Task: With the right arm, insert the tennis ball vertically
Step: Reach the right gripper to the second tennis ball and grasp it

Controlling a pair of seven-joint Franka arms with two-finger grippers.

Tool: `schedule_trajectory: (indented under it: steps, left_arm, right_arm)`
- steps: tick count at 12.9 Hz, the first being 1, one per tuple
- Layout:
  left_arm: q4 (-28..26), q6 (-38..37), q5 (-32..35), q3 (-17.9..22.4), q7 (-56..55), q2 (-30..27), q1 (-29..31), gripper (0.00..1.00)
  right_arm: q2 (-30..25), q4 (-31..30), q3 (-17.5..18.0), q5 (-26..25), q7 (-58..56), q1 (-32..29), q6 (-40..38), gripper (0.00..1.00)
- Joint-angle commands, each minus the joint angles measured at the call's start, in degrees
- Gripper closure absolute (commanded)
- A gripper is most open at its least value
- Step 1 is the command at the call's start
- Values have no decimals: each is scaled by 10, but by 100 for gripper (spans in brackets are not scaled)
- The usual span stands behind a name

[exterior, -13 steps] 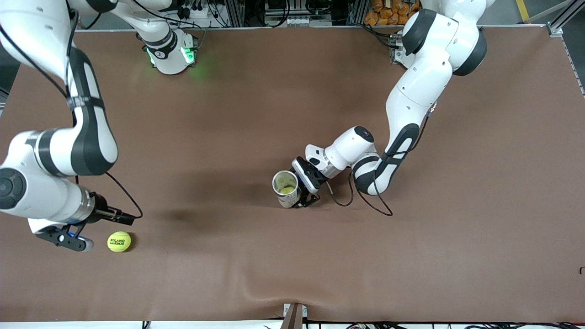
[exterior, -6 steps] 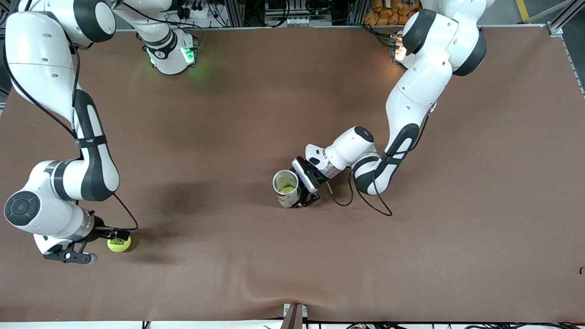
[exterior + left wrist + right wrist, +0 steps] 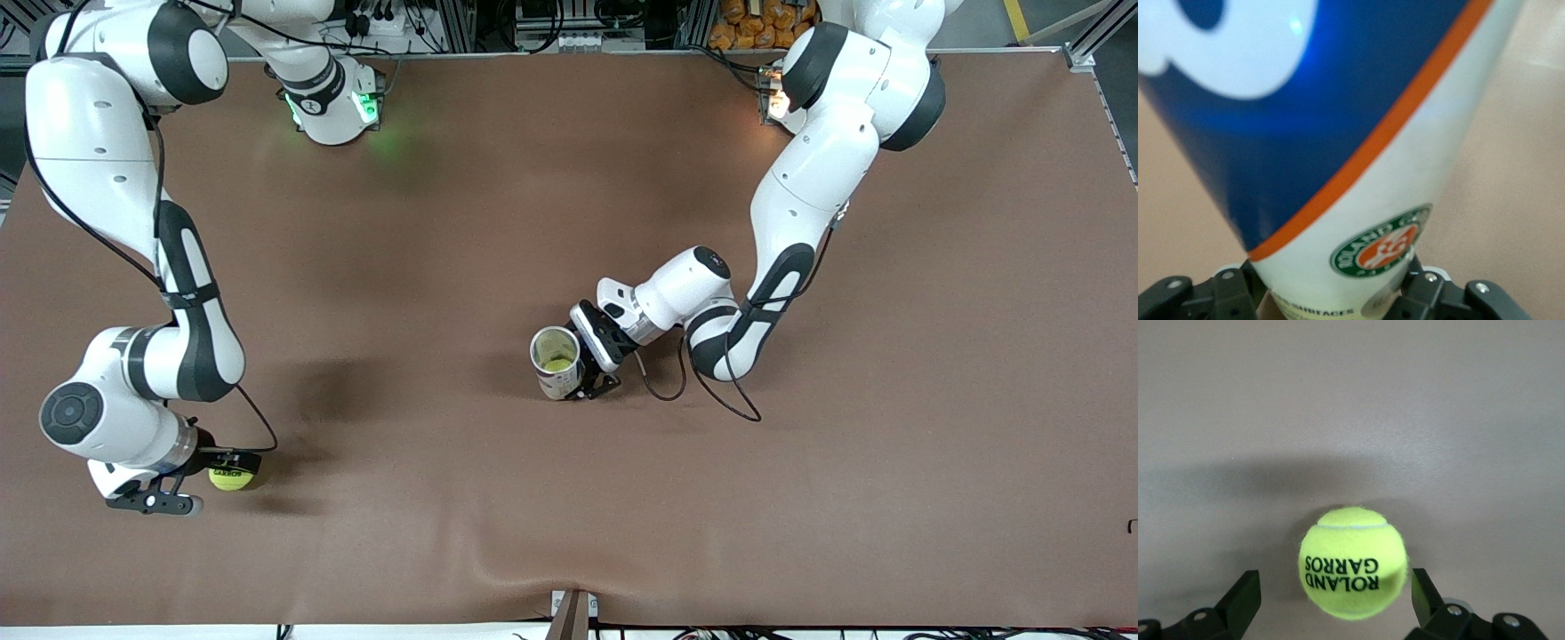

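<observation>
A yellow-green tennis ball [image 3: 230, 479] marked ROLAND GARROS lies on the brown table near the right arm's end. My right gripper [image 3: 213, 484] is low over it, open, with one finger on each side of the ball. In the right wrist view the ball [image 3: 1353, 563] sits between the black fingertips [image 3: 1245, 595] with a gap at each side. My left gripper [image 3: 582, 378] is shut on an upright white, blue and orange ball can [image 3: 559, 382] at the table's middle. Its top is open and something yellow shows inside. The can [image 3: 1358, 167] fills the left wrist view.
The brown mat [image 3: 569, 196] covers the whole table and has a wrinkle [image 3: 516, 569] near the edge nearest the front camera. A black cable [image 3: 711, 396] loops on the mat beside the left arm's wrist. The right arm's base [image 3: 333, 107] glows green.
My right arm has come down and shifted toward the ball, so its open fingers now straddle it. The left arm and the can have barely moved.
</observation>
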Motion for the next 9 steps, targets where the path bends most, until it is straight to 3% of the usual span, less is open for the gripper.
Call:
schedule_trajectory:
  steps: [1,7,9]
  left_arm:
    - [4,-4,19,0,-7,32,-7,23]
    - [4,-4,22,0,-7,31,-9,23]
    - [4,-4,22,0,-7,30,-9,23]
  right_arm:
    - [19,13,7,-14,17,-5,19,0]
    - [32,13,7,-13,17,-10,43,2]
    - [32,12,7,-14,16,-10,44,24]
